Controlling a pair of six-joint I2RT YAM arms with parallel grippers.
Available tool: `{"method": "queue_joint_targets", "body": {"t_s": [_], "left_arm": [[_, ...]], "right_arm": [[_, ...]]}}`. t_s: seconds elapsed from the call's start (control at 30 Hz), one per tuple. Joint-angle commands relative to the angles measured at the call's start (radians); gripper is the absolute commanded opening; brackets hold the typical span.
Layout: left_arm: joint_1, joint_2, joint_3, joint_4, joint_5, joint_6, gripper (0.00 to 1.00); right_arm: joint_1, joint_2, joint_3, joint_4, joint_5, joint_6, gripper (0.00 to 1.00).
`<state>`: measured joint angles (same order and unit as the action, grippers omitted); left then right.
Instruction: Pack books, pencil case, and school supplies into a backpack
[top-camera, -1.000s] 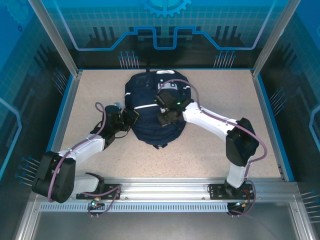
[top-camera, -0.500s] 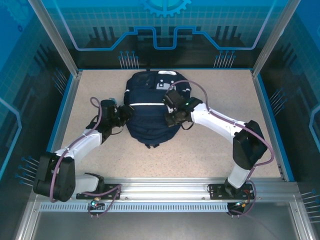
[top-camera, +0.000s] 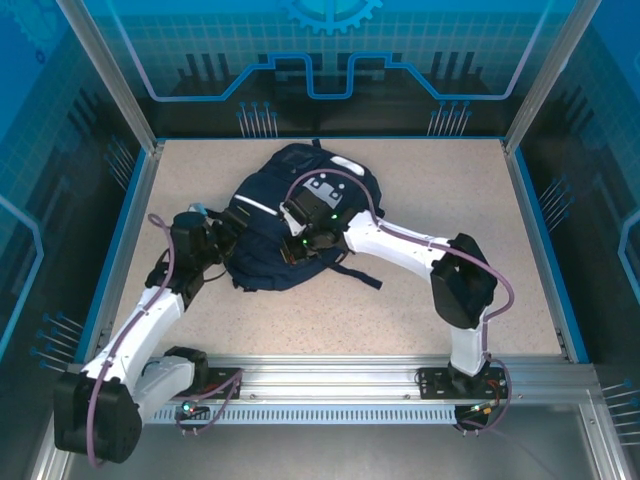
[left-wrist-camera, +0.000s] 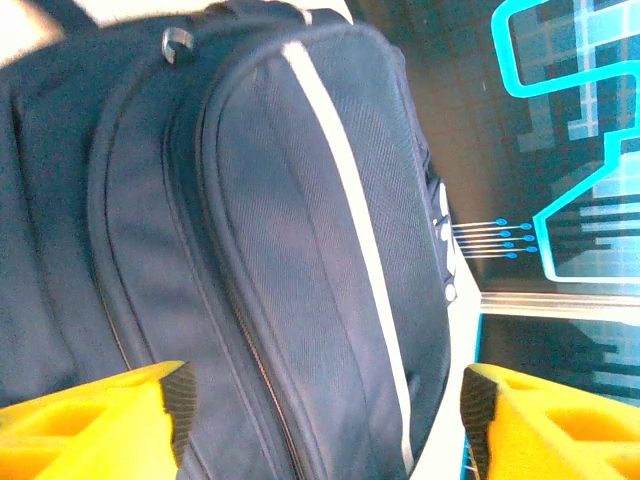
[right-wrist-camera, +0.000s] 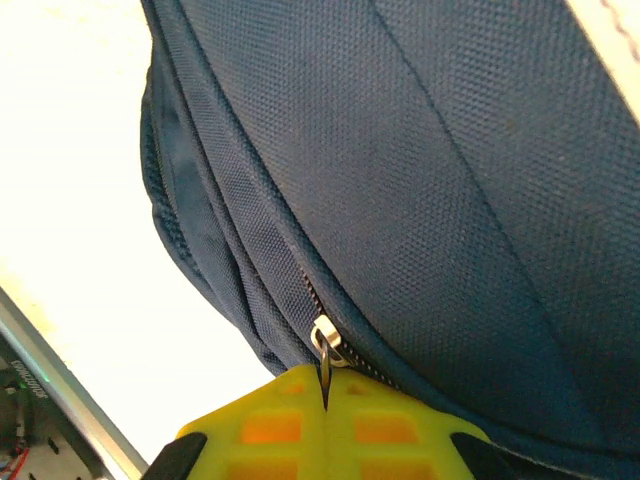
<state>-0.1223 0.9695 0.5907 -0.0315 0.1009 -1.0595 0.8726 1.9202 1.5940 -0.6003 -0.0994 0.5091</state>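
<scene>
The backpack (top-camera: 275, 180) is lying flat on the far middle of the table (top-camera: 420, 300), its grey-patched top pointing toward the far edge and its bottom slanting toward the near left corner. The right gripper (top-camera: 298, 248) is reaching over the bag's near side with its fingers pinched tight on the zipper pull (right-wrist-camera: 325, 345), the metal tab caught between the two yellow pads. This is probably so it can drag the slider along the curved seam. The left gripper (top-camera: 222, 235) is sitting at the bag's left flank with its jaws spread wide and holding nothing. In the left wrist view the white stripe (left-wrist-camera: 350, 230) is running up between them. It is likely waiting there to brace or grab the fabric so the bag does not slide with the pull.

Compared with half a second ago, the backpack is no longer lying square. It is turning so its bottom swings leftward, the right gripper is moving left with it, and the left arm is drawing back toward the left edge.
</scene>
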Motion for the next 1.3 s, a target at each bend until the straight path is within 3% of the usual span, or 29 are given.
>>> {"method": "queue_joint_targets", "body": {"t_s": [0.0,0.3,0.43,0.53,0.73,0.97,1.27], "left_arm": [[0.006,0.043,-0.047,0.083,0.102,-0.078,0.67],[0.001,0.217,-0.037,0.314,0.244,-0.093,0.43],[0.001,0.241,-0.038,0.316,0.239,-0.095,0.35],[0.001,0.247,-0.045,0.297,0.222,-0.089,0.22],[0.003,0.203,-0.033,0.185,0.125,-0.036,0.00],[0.004,0.169,-0.010,0.097,0.089,0.043,0.00],[0.009,0.171,0.042,-0.027,0.116,0.155,0.00]], "right_arm": [[0.009,0.025,0.057,0.029,-0.052,0.012,0.00],[0.008,-0.007,0.034,0.022,-0.053,0.000,0.00],[0.009,-0.015,0.017,0.014,-0.043,0.000,0.00],[0.009,-0.020,0.016,-0.016,-0.011,-0.001,0.00],[0.003,-0.069,-0.030,-0.120,0.184,-0.016,0.00],[-0.043,-0.120,-0.125,-0.189,0.387,-0.030,0.00],[-0.153,-0.031,0.028,-0.245,0.432,-0.031,0.00]]}}
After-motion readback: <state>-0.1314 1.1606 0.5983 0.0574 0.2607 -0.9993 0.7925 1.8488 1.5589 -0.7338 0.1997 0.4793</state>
